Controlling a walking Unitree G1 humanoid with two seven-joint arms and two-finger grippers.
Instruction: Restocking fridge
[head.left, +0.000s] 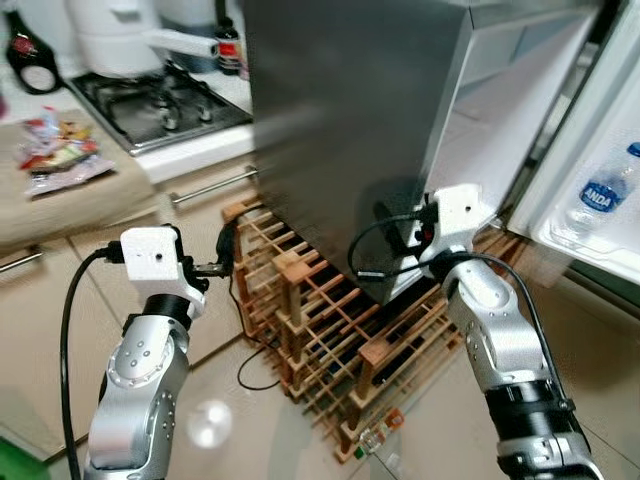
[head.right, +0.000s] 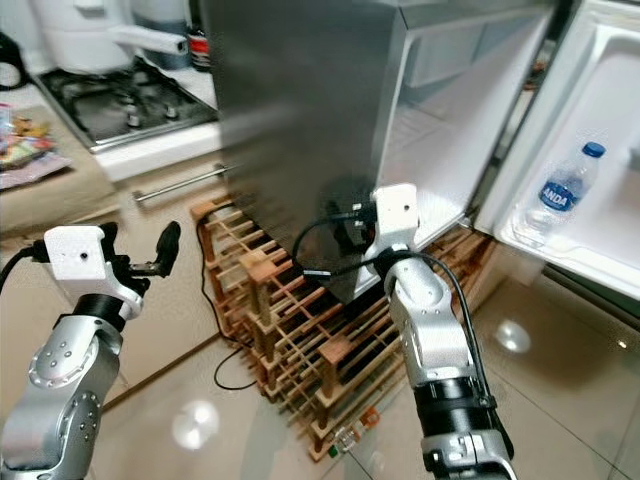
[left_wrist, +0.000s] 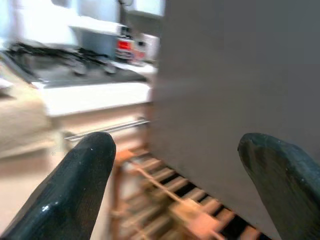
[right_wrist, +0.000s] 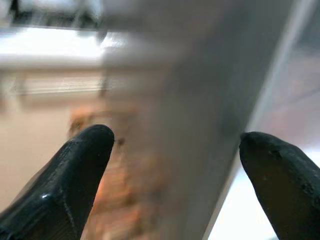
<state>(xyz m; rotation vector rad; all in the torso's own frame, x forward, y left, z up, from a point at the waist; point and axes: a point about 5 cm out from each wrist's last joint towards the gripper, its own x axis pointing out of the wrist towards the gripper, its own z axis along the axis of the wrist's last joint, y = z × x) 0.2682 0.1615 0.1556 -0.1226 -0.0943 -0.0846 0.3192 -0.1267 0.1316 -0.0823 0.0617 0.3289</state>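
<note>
Fridge (head.left: 350, 130) door (head.right: 600, 150) open, one water bottle (head.right: 562, 190) on its shelf. Both tools empty, fingers apart: right tool (right_wrist: 175, 175) at fridge's lower front corner, left tool (left_wrist: 175, 185) facing its grey side. One wooden wine rack (head.left: 330, 330) on floor. One hob (head.left: 160, 105) on counter (head.left: 190, 150).

A grey fridge (head.right: 300, 110) stands with its door (head.right: 590, 170) swung open to the right, and a water bottle (head.right: 563, 190) with a blue cap and blue label lies tilted in the door's shelf. A wooden wine rack (head.right: 300, 340) sits on the tiled floor (head.right: 560, 380) against the fridge's grey side, and the right gripper (head.right: 350, 222) is raised at that side's lower front corner, its fingers held apart with nothing between them. The left gripper (head.right: 160, 250) is held up with fingers parted before the cabinet drawers (head.right: 180, 185), under a gas hob (head.right: 110, 105) and what may be snack packets (head.right: 25, 140) on the table (head.right: 60, 185).
</note>
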